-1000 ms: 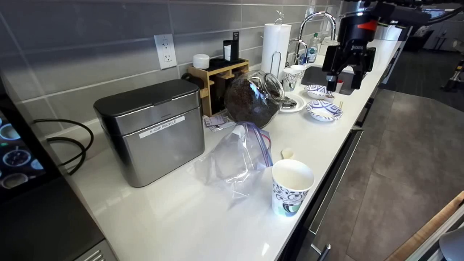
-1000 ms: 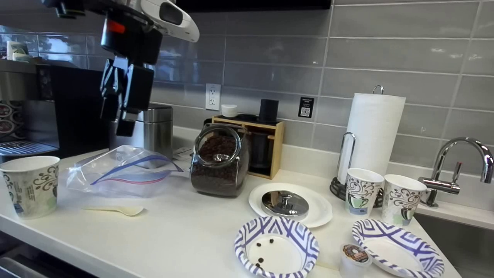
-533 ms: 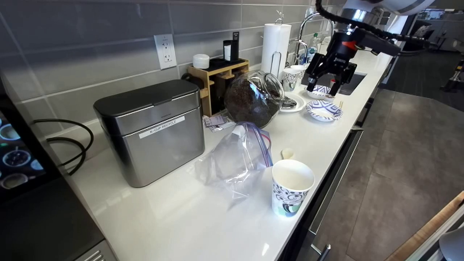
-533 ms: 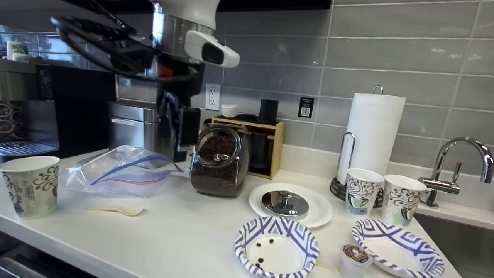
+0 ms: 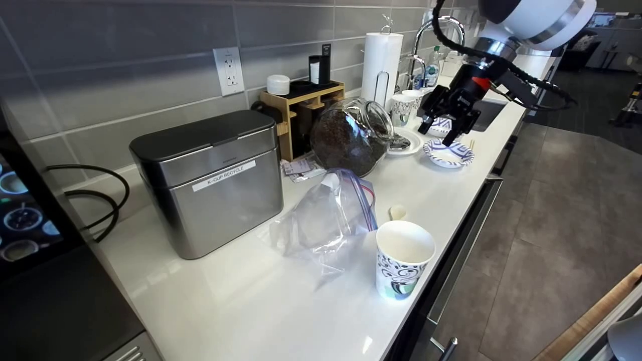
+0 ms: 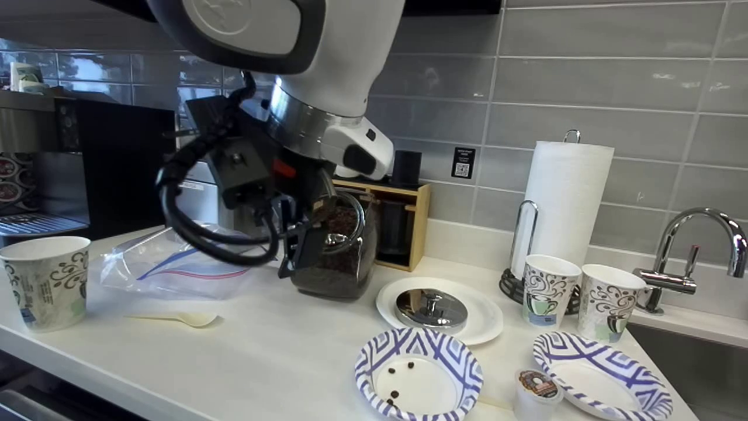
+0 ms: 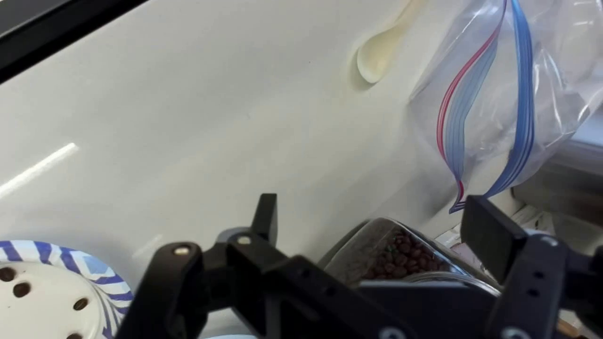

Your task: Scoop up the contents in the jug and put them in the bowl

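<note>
Claw [image 7: 372, 212] opened wide, its two black fingers apart with nothing gripped between them, reaching over a white counter [image 7: 188, 117] from the bottom of the wrist view. Glass jar [image 5: 346, 140] of dark coffee beans [image 7: 407, 256], just above and right of centre in an exterior view, its round mouth uncovered and slanting outward. In the wrist view it shows at the bottom, behind the fingers; no contact can be made out. Pale spoon [image 6: 193, 318], lower left of an exterior view, lying flat on the counter; in the wrist view it is near the top. Patterned bowl [image 6: 418, 342], bottom centre of an exterior view, holds a few beans; a matching bowl [image 6: 608, 356] sits at lower right, and which is meant is unclear.

The spoon looks very light, thin and a little bendy, likely to skid if nudged. It would best be pinched across the handle, well back from its scoop, gently, with the fingertips close to the counter. The laden jar is probably heavy, stiff, slick and breakable; better left standing, with care around its rim. The beans should be hard and loose, apt to roll off an overfilled spoon. The paper-like bowl is probably feather-light and could slide or buckle if pushed.
</note>
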Controlling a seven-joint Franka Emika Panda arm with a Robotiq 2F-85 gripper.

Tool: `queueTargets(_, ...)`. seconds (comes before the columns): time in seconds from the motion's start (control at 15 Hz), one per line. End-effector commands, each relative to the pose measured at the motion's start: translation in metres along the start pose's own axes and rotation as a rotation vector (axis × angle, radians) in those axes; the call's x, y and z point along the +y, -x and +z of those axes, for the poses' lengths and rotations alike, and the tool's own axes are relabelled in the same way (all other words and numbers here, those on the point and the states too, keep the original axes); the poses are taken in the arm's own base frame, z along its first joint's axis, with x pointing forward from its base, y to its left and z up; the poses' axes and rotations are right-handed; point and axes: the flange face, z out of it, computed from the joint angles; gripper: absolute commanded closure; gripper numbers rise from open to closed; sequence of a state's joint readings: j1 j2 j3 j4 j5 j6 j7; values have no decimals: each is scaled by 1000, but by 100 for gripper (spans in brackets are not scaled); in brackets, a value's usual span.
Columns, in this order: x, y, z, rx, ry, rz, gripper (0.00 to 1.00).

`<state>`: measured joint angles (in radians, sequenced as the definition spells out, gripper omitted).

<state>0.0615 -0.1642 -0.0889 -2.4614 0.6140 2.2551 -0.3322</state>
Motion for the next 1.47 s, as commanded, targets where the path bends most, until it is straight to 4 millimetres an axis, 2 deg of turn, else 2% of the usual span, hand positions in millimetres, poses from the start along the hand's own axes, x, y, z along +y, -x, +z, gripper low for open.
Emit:
queueTargets(0.0, 19, -10, 13, -28, -107, -56, 0)
queueTargets(0.07, 25, -10, 17, -41, -123, -62, 0)
queueTargets(0.13, 16, -3, 10, -17, -69, -44, 0)
queueTargets(0.33, 25, -7, 15, -31, -91, -56, 0)
queueTargets(0.6, 25, -8, 16, -31, -91, -57, 0)
queueTargets(0.87, 30, -17, 18, 30, -93, -144, 0)
queueTargets(1.13, 36, -31, 15, 84, -215, -223, 0)
queueTargets(1.4, 47, -46, 20, 46, -286, -269, 0)
